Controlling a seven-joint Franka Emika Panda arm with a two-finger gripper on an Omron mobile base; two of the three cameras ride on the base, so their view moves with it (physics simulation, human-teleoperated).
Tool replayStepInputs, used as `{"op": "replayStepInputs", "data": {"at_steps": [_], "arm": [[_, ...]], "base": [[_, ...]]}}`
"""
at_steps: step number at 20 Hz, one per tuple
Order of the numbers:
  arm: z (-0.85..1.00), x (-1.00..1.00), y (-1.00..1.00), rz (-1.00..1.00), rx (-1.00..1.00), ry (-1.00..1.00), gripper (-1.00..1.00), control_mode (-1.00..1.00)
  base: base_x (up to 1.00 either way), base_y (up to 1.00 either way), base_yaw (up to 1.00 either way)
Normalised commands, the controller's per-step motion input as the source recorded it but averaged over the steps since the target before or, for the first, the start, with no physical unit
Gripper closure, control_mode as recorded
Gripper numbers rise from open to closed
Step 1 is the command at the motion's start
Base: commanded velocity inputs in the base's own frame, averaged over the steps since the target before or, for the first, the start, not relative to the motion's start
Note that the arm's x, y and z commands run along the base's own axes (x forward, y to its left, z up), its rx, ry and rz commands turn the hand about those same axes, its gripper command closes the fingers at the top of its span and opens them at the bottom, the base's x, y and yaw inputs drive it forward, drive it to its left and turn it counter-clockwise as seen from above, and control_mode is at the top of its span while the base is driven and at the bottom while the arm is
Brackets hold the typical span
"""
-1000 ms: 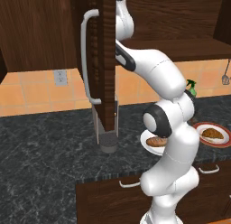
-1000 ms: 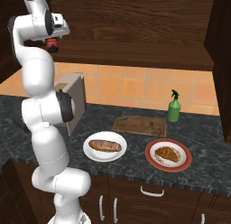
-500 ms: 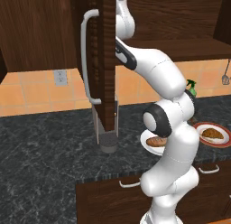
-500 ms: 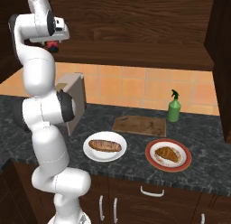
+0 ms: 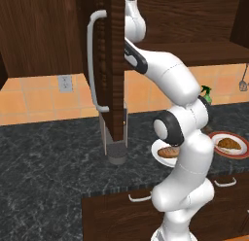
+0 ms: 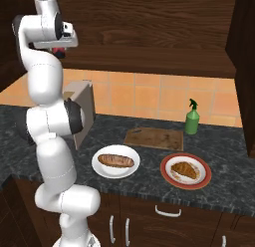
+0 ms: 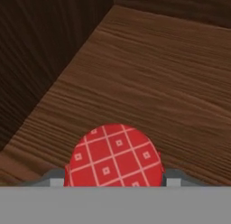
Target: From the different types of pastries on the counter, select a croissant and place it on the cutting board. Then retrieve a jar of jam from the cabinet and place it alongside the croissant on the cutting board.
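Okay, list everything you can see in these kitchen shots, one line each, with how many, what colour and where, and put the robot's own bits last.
counter: one, black speckled grey, over dark wood drawers.
cutting board: one, brown wood, on the counter by the wall, nothing on it.
croissant: one, golden brown, on the red-rimmed plate.
long pastry: one, darker brown, on the white plate.
red-rimmed plate: one, right of the white plate.
white plate: one, front of the counter.
spray bottle: one, green, right of the board.
cabinet door: one, dark wood, open, grey bar handle.
jar of jam: one, red checked lid, between the claw tips over the wooden cabinet shelf.
claw: one, up at the cabinet, around the jar.
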Motion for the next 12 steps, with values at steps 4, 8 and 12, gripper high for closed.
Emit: {"op": "replayStepInputs", "data": {"at_steps": [4,8,12], "arm": [[1.0,-0.91,0.03,0.11,0.01,0.03,1.0,-1.0],[0.25,-0.68,0.16,0.1,-0.02,0.22,1.0,-1.0],[-0.79,-0.92,0.0,0.0,-0.02,0.21,1.0,-1.0]], "base": [[0.0,0.0,0.0],[0.0,0.0,0.0],[0.0,0.0,0.0]]}}
